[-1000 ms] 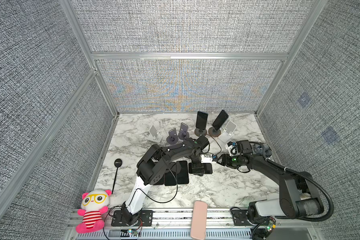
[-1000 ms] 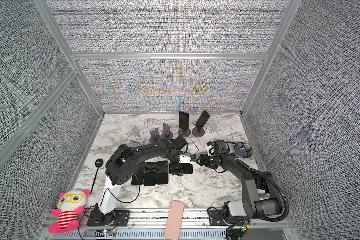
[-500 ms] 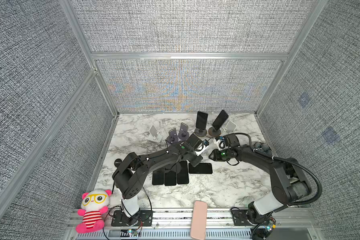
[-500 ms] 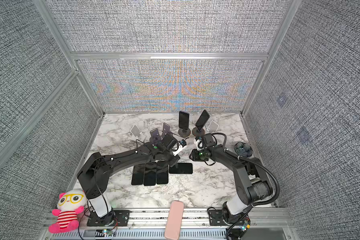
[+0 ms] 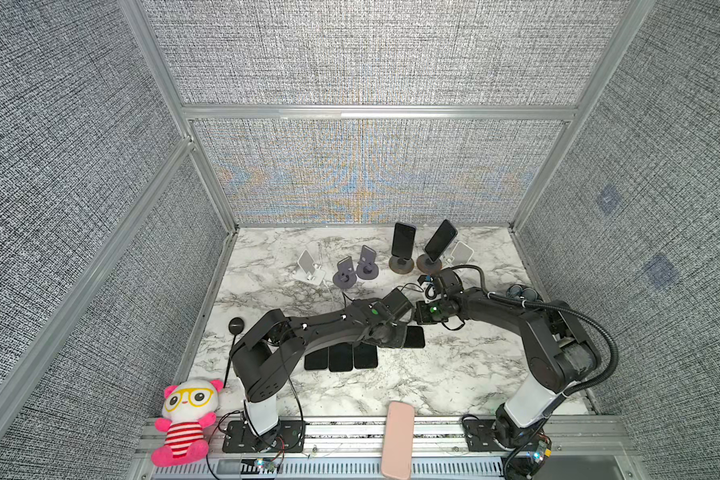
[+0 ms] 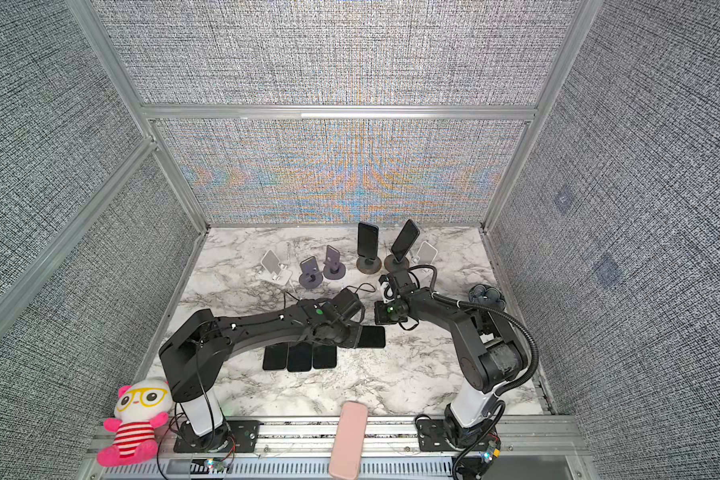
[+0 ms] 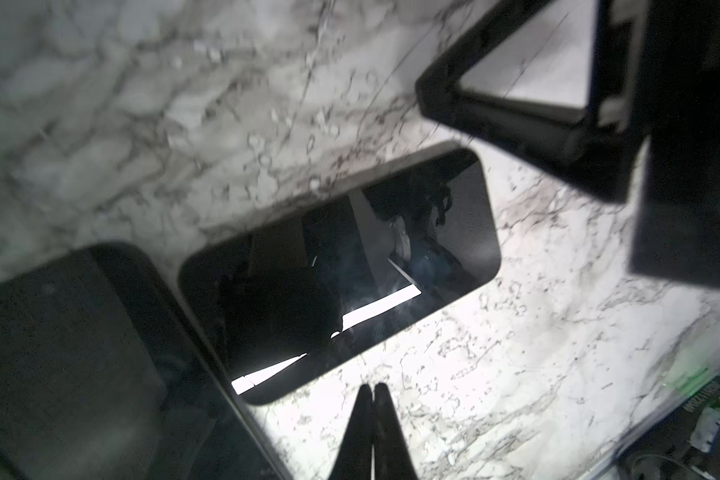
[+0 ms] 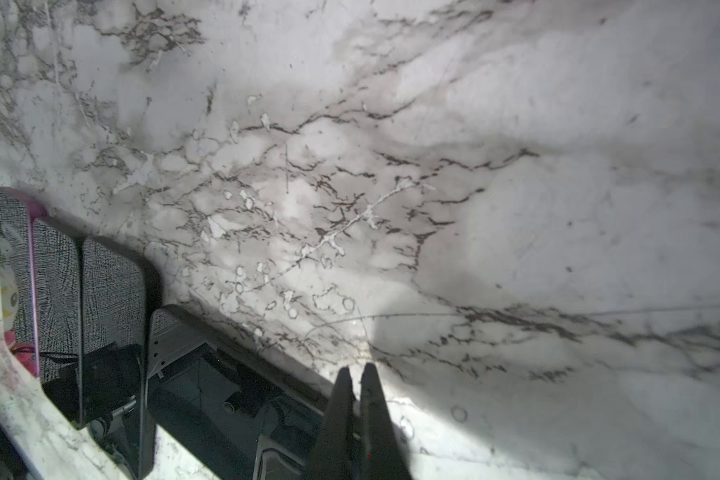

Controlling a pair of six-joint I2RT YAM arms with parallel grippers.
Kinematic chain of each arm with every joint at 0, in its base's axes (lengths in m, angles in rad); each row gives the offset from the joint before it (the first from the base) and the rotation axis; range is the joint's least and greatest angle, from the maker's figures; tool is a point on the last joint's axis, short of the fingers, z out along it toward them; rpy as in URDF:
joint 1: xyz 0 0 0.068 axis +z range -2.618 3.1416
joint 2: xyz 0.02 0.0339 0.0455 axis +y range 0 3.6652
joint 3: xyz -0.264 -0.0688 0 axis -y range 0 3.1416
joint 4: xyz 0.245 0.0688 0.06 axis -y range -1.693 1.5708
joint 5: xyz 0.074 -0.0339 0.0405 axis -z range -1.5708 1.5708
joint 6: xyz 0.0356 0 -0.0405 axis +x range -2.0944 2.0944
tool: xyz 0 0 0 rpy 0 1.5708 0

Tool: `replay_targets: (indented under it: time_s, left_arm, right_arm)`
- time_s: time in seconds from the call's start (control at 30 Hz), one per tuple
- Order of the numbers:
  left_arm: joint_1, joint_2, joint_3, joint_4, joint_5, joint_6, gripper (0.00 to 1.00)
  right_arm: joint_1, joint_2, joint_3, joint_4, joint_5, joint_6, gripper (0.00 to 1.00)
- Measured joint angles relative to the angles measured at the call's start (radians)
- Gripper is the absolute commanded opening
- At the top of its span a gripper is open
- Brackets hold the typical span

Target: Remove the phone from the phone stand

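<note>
Seemingly between pickups: the left pincer [image 7: 373, 392] is pressed together, empty, over a flat phone [image 7: 337, 266] on the desk [image 7: 516, 374]. The right pincer [image 8: 356, 376] looks likewise closed. An upright phone [image 5: 403, 240] waits on its phone stand [image 5: 401, 264] at the back. The next reach needs spread jaws, skirting the empty stands [image 5: 345, 277] and the neighbouring arm.

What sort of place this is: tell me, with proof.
Probably a robot test cell, not a home: grey fabric panels in an aluminium frame enclose a marble-look table, a left arm and right arm are bolted to its front rail, and a phone sits on a stand.
</note>
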Motion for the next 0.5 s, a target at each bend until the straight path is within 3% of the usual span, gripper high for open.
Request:
replay_targets:
  time_s: [0.2,0.5]
  left_arm:
    - [-0.010,0.018,-0.043,-0.008,0.005,-0.108,0.00]
    - [-0.009,0.130,0.063,-0.048,-0.055,-0.161,0.00]
  right_arm:
    - [0.005,-0.016,-0.043,0.013,0.002,0.008,0.00]
    - [0.008,-0.104,-0.145,0.019,-0.013,0.028,0.00]
